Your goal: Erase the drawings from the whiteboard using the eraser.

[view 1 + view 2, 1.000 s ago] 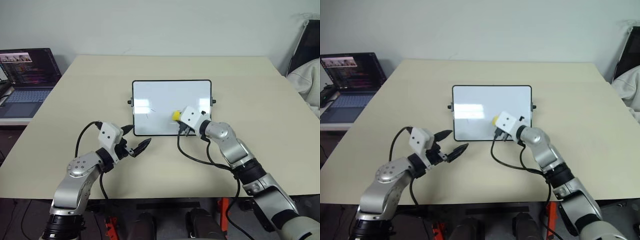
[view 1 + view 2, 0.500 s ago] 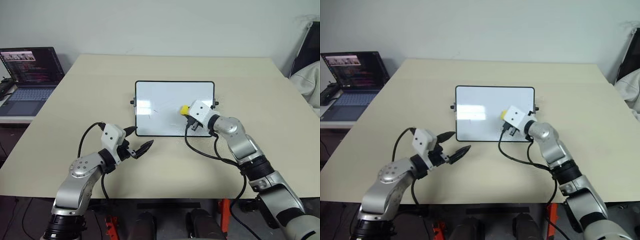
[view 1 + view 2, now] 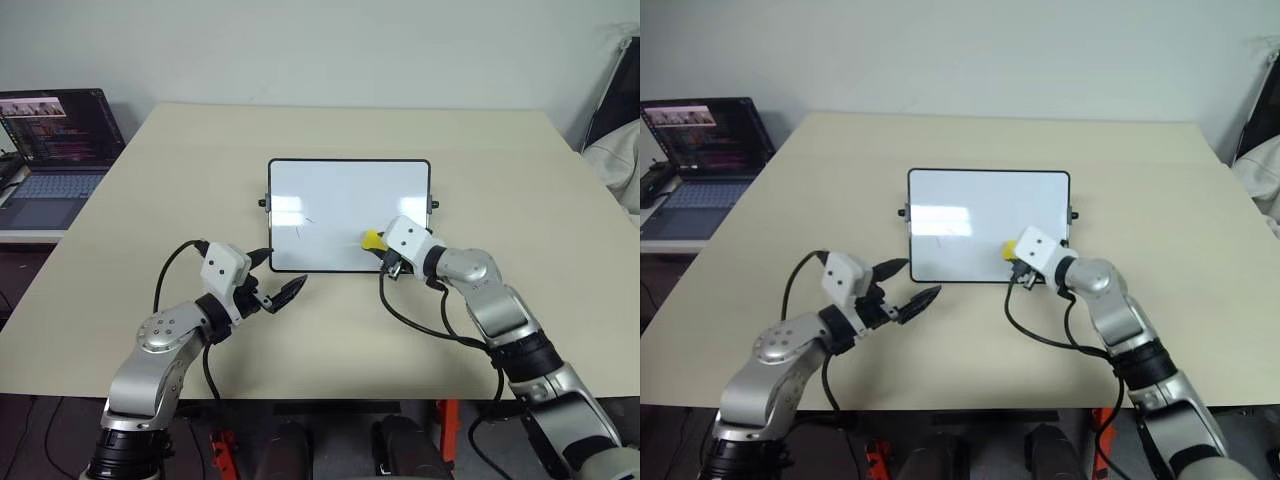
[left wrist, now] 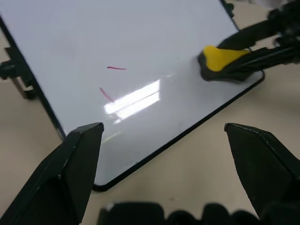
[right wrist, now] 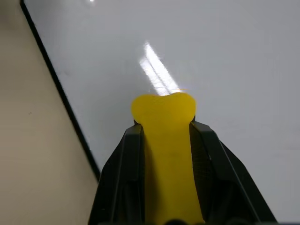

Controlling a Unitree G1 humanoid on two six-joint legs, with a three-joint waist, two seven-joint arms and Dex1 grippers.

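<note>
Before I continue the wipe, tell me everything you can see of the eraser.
The eraser is a small bright yellow oblong block with a flared, rounded front end and a dark underside. The right gripper is shut on it, one black finger along each long side. It sits on the whiteboard near the near right corner, dark side down. The red strokes lie further left, apart from it.

This looks like an office or a robotics lab room. A broad, pale beige bench (image 3: 480, 160) stands against a plain light wall (image 3: 330, 45), bare but for 1 small whiteboard (image 3: 340, 200). On a lower side desk (image 3: 25, 232) to the left an open laptop (image 3: 55, 140) runs with a dark screen of coloured text lines, like code. At the right edge, a dark chair back (image 3: 612, 90) and a pale fabric bundle (image 3: 618, 160) show.
</note>
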